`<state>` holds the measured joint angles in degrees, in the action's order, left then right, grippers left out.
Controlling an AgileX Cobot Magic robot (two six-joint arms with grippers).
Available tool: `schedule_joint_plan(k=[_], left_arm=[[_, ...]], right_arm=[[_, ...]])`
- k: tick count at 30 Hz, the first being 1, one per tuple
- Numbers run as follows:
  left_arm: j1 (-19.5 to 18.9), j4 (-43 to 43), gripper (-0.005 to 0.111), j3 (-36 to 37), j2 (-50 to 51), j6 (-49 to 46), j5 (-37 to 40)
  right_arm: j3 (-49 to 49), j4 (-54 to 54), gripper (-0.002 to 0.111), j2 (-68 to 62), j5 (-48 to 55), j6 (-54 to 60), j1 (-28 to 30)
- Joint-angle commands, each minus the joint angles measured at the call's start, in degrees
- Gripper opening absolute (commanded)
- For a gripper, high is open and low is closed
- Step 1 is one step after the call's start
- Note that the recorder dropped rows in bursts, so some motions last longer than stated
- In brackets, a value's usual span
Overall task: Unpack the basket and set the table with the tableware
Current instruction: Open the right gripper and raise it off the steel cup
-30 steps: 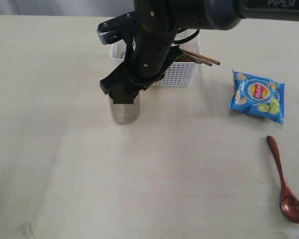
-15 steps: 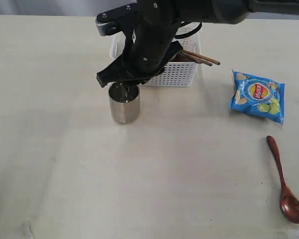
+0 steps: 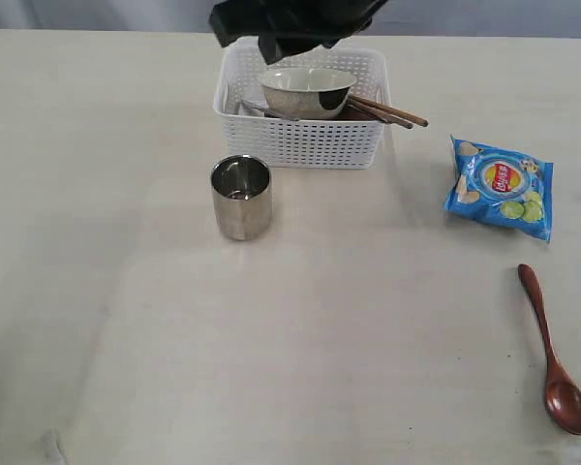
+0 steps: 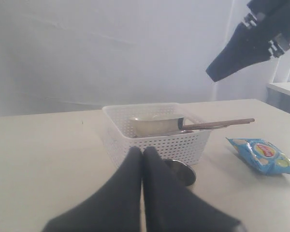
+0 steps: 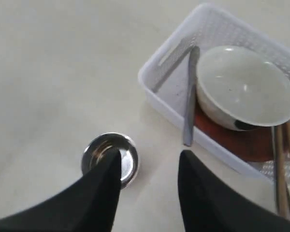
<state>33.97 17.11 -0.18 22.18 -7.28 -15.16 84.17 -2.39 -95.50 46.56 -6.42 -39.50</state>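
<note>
One cream table [image 3: 174, 368], pale wall [image 4: 111, 48]

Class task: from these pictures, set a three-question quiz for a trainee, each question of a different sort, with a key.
1. True or false: the steel cup stands upright on the table, outside the basket.
2. The bowl sits: A in the basket; B on the bare table; C between open jaws.
3. Fill in: the left gripper is ____ (open or shut).
Key: 1 true; 2 A; 3 shut.
</note>
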Motion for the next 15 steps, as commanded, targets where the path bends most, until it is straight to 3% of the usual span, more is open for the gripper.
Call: schedule_joint_plan(k=[1,4,8,15], left_arm=[[-0.1,0.2,0.0,0.2,-0.2,0.0,0.1],[-0.1,0.2,0.0,0.2,-0.2,0.0,0.1],[-0.1,0.2,0.0,0.2,-0.2,0.0,0.1],[-0.1,0.2,0.0,0.2,-0.2,0.0,0.1]], right_arm=[[0.4,2.4,0.038,-2.4,-1.1,-0.9,6.3],[0.4,7.3,0.044,-5.2,-0.7,2.9,10.8],[2.8,8.3,0.049,-8.3,1.4,15.4,10.9],[23.1,8.2,0.049,-19.9,20.0,29.1,11.4]])
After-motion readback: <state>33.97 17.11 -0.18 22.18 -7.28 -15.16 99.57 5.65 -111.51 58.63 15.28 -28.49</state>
